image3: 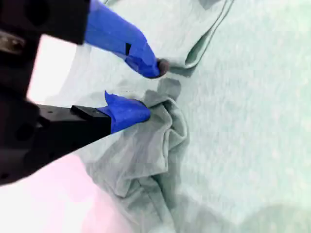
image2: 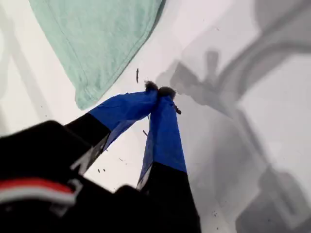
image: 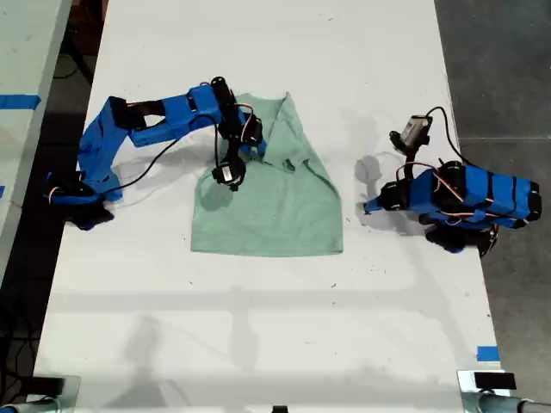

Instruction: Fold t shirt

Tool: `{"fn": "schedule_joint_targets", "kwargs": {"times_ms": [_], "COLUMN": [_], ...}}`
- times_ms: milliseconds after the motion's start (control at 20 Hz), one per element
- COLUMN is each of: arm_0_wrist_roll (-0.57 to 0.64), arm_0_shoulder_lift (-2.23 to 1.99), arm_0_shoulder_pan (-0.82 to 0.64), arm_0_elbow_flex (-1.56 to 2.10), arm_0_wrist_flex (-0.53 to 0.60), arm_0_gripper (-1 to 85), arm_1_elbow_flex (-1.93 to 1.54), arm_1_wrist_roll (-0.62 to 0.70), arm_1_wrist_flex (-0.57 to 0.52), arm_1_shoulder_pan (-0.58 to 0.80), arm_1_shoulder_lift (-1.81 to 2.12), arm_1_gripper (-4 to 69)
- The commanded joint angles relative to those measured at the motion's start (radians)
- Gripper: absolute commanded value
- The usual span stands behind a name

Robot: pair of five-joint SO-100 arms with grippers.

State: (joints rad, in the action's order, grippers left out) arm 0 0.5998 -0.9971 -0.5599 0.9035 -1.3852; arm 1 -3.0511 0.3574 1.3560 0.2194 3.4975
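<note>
The pale mint t shirt (image: pixel 267 211) lies on the white table (image: pixel 258 327), partly folded, with bunched cloth near its upper edge in the exterior view. My second gripper (image: pixel 260 148) hovers open over that bunched part (image3: pixel 165 141), its blue fingertips (image3: pixel 146 68) straddling a wrinkled fold of the t shirt (image3: pixel 243 121). My first gripper (image: pixel 370 206) rests shut on bare table just off the shirt's edge at the exterior view's right, holding nothing. In the first wrist view its fingertips (image2: pixel 159 90) meet a short way from a corner of the t shirt (image2: pixel 97 39).
The first arm's body (image: pixel 469 202) sits folded at the table's edge on the exterior view's right, beside dark floor. The second arm's base (image: pixel 82 194) is at the exterior view's left. A blue tape mark (image: pixel 487 353) is at the near right corner of the exterior view.
</note>
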Motion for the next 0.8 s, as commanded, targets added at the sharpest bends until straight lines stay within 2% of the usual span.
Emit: {"fn": "schedule_joint_targets", "kwargs": {"times_ms": [0, 150, 200, 250, 350, 450, 500, 600, 650, 750], "arm_0_wrist_roll": [-0.015, 0.002, 0.006, 0.005, 0.009, -0.025, -0.058, -0.144, -0.187, -0.252], "arm_0_shoulder_lift": [-0.074, -0.241, -0.330, -0.426, -0.657, -0.919, -1.071, -1.434, -1.631, -2.102], "arm_0_shoulder_pan": [0.031, -0.025, -0.054, -0.087, -0.135, -0.123, -0.066, 0.109, 0.152, 0.155], "arm_0_elbow_flex": [-0.051, -0.041, -0.029, -0.014, 0.041, 0.183, 0.331, 0.801, 1.043, 1.485], "arm_0_wrist_flex": [0.018, -0.083, -0.123, -0.160, -0.195, -0.190, -0.141, 0.121, 0.235, 0.368], "arm_0_gripper": [14.9, 16.9, 10.3, 0.1, 0.1, 0.1, 0.1, 0.1, 0.1, 0.0], "arm_1_elbow_flex": [-0.041, -0.041, -0.041, -0.041, -0.041, -0.041, -0.041, -0.041, -0.041, -0.041], "arm_1_wrist_roll": [0.017, 0.017, 0.017, 0.017, 0.017, 0.017, 0.015, 0.015, 0.014, 0.012], "arm_1_wrist_flex": [0.006, 0.006, 0.006, 0.006, 0.006, 0.006, 0.006, 0.006, 0.006, 0.006], "arm_1_shoulder_pan": [0.002, 0.000, 0.000, 0.000, 0.000, 0.000, 0.000, 0.002, -0.002, -0.003], "arm_1_shoulder_lift": [0.014, 0.014, 0.014, 0.014, 0.014, 0.014, 0.014, 0.014, 0.014, 0.014], "arm_1_gripper": [-0.1, -0.1, -0.1, -0.1, -0.1, -0.1, -0.1, -0.1, -0.1, -0.1]}}
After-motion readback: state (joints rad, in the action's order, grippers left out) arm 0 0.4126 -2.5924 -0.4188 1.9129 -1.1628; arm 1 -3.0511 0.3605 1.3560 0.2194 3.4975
